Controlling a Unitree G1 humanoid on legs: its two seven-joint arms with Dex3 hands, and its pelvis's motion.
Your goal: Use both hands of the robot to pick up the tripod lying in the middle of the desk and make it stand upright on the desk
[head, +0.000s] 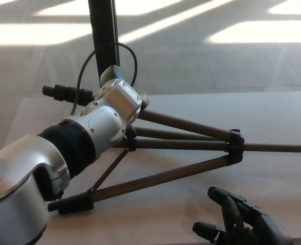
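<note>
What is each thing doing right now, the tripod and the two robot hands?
tripod: lying on its side on the desk, legs spread, not upright.
left hand: reaching over the tripod's legs, mostly hidden behind its own wrist, so I cannot tell how it is set.
right hand: open, fingers apart, holding nothing, near the desk's front edge, apart from the tripod.
</note>
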